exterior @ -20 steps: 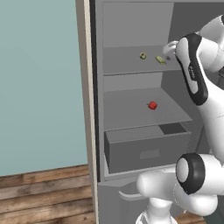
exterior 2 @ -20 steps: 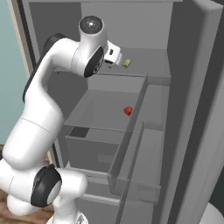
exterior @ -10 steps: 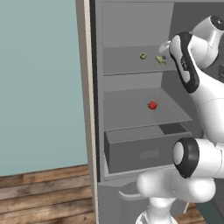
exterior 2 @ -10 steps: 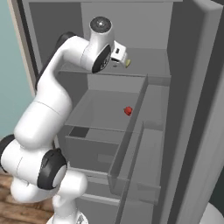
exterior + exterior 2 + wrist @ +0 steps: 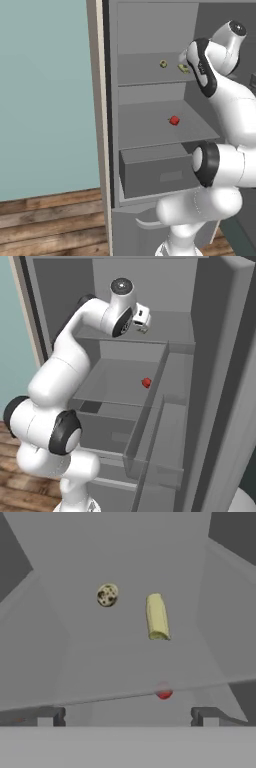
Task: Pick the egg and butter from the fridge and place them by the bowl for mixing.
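On upper fridge [image 5: 150,75] shelf: speckled oval egg [image 5: 107,594], pale yellow butter [image 5: 157,617] stick; claw [image 5: 128,716] spread wide, empty.

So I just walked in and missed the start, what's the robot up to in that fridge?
The arm is reaching into the open fridge at the upper shelf, with its pincer open and holding nothing. Ahead of it on that shelf lie a speckled egg and a pale yellow stick of butter, side by side but apart. A small red item sits on the shelf below. Nothing has been picked up yet.
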